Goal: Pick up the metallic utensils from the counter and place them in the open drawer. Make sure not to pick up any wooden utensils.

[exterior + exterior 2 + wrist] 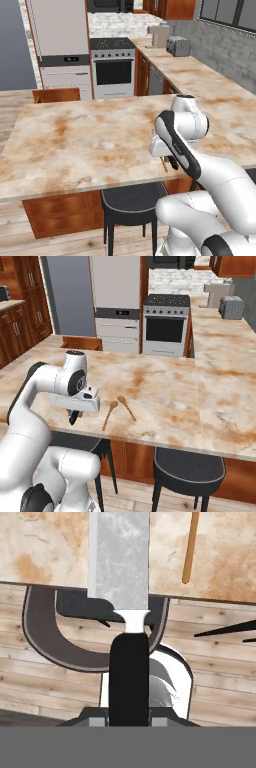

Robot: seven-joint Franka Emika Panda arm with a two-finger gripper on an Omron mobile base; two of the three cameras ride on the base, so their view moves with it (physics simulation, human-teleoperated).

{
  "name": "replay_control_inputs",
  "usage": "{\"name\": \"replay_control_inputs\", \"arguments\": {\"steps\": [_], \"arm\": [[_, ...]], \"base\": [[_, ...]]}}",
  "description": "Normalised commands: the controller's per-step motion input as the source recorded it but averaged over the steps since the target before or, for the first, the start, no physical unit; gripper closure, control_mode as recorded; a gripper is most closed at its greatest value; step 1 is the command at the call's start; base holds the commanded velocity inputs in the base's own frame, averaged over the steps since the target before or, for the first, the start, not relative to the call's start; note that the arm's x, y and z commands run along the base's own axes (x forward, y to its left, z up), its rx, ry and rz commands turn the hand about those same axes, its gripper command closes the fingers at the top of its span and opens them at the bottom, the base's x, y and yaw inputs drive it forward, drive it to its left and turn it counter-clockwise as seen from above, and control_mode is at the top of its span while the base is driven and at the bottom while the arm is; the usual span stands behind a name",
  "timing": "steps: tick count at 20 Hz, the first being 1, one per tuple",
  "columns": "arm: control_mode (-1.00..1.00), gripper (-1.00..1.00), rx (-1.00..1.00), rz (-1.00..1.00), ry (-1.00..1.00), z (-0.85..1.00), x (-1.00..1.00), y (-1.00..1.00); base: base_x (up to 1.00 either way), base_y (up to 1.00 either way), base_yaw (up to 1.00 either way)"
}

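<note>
Two wooden spoons (119, 409) lie with their handles splayed apart near the front edge of the counter (170, 391), just to the right of my gripper (74, 417) in the right base view. My fingers are pinched on the black handle of the knife (123, 587); in the hand view its silver blade runs straight away from me, over the counter's edge and onto the marbled top, with one tan spoon handle (190, 547) beside it. Below the edge sits a dark stool (45, 637). What looks like the drawer (81, 343) stands open beyond the counter's far side, though I see it poorly.
</note>
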Motion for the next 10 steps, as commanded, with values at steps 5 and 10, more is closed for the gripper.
{"name": "replay_control_inputs", "arguments": {"steps": [5, 10], "arm": [[1.00, 1.00, 0.00, 0.00, 0.00, 0.00, 0.00, 0.00], [1.00, 1.00, 0.00, 0.00, 0.00, 0.00, 0.00, 0.00]], "base": [[-0.60, 0.73, -0.04], [-0.18, 1.00, -0.35]]}}
